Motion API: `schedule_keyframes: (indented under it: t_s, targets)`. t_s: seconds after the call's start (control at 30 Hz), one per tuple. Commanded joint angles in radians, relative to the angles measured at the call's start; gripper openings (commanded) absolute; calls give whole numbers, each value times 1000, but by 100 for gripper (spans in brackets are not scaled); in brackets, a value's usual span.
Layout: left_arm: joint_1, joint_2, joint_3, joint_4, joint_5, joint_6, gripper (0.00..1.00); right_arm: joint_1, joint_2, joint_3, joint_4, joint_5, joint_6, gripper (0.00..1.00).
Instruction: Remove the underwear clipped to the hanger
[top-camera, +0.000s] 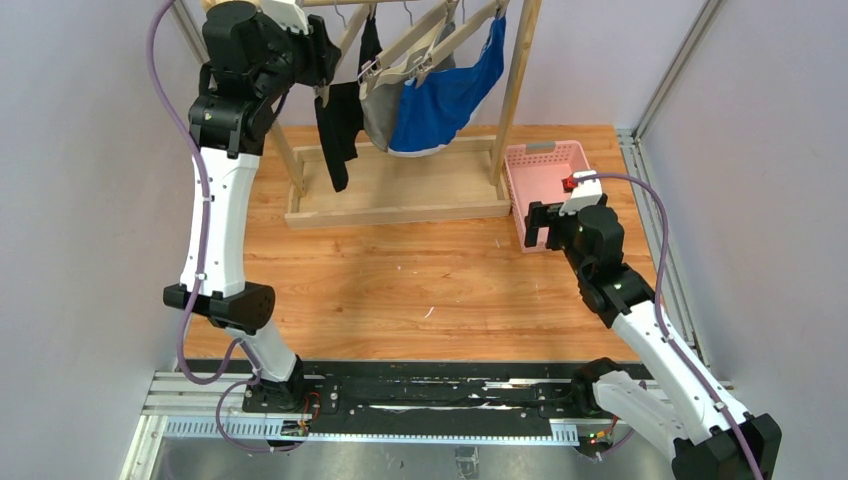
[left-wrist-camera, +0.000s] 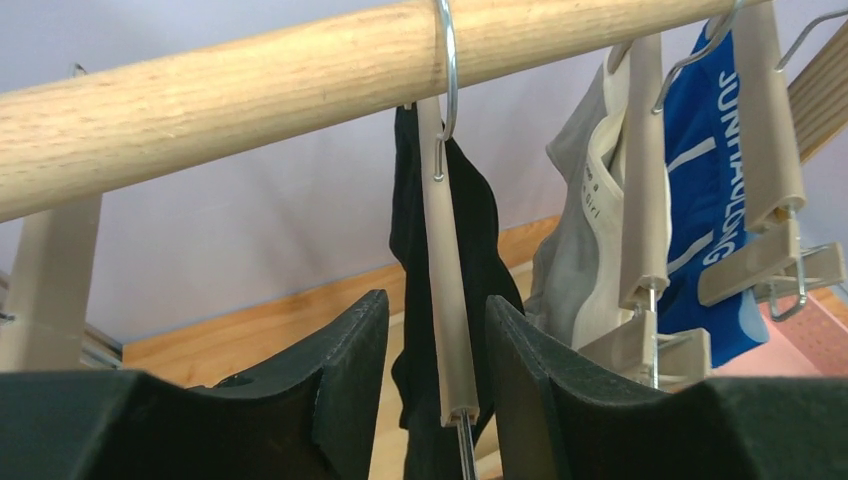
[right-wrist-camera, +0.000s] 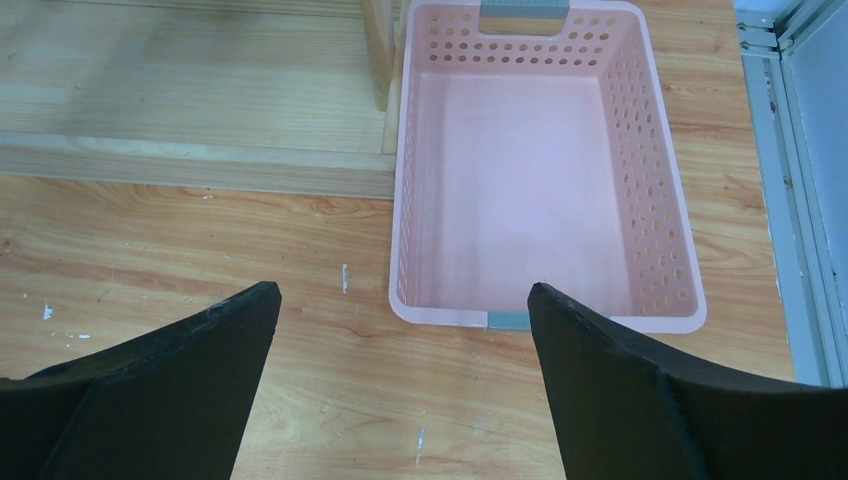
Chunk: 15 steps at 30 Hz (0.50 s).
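**Asker:** Where is the underwear, and what holds it?

**Describer:** Three pairs hang under a wooden rail (left-wrist-camera: 250, 85). From the rail's left end toward its right come black briefs (left-wrist-camera: 485, 235), grey briefs (left-wrist-camera: 575, 270) and blue briefs (top-camera: 440, 105), each on its own hanger. None has come off yet.

**Asker:** What are the arms doing?

**Describer:** The left gripper (left-wrist-camera: 437, 300) is raised just under the rail. Its fingers (left-wrist-camera: 350, 340) stand apart on either side of the black pair's hanger (left-wrist-camera: 440, 220), with a gap showing on each side. My guess is that it is lined up there to pinch the hanger or its clip and free the black fabric. The right gripper (right-wrist-camera: 400, 295) is spread wide and holds nothing. It hovers low, past the rail's right end, over the near rim of a pink basket (right-wrist-camera: 640, 150). It is probably waiting there because the basket is where the briefs will go.

**Asker:** Anything in the way?

**Describer:** Yes. The hanger's stiff arm sits between the fingers with the cloth, so a squeeze could catch wood rather than fabric. The grey pair's hanger and clips hang just beside it, toward the rail's right end. The rail itself is close above. The rack's upright (top-camera: 515, 90) at the rail's right end stands between the briefs and the basket.
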Motion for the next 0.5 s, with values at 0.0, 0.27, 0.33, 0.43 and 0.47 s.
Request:
schedule_keyframes:
  t_s: [0.0,0.27,0.33,0.43,0.47]
  targets:
    - [5,17,37,3,6,15,48,19,-19,-20,31,-15,18,97]
    - [5,34,37,18,-11,20,41,21,-24,-29,35,-17,19,97]
    - [5,35,36,23,-12,19,37,21,-26,-34,36,-19,20,97]
    - [6,39,36,27,-12,17,30,23,-29,-37,37,-15,20,98]
    - [5,41,36,27,-15,19,29,23,-31,-39,39,-15,20,98]
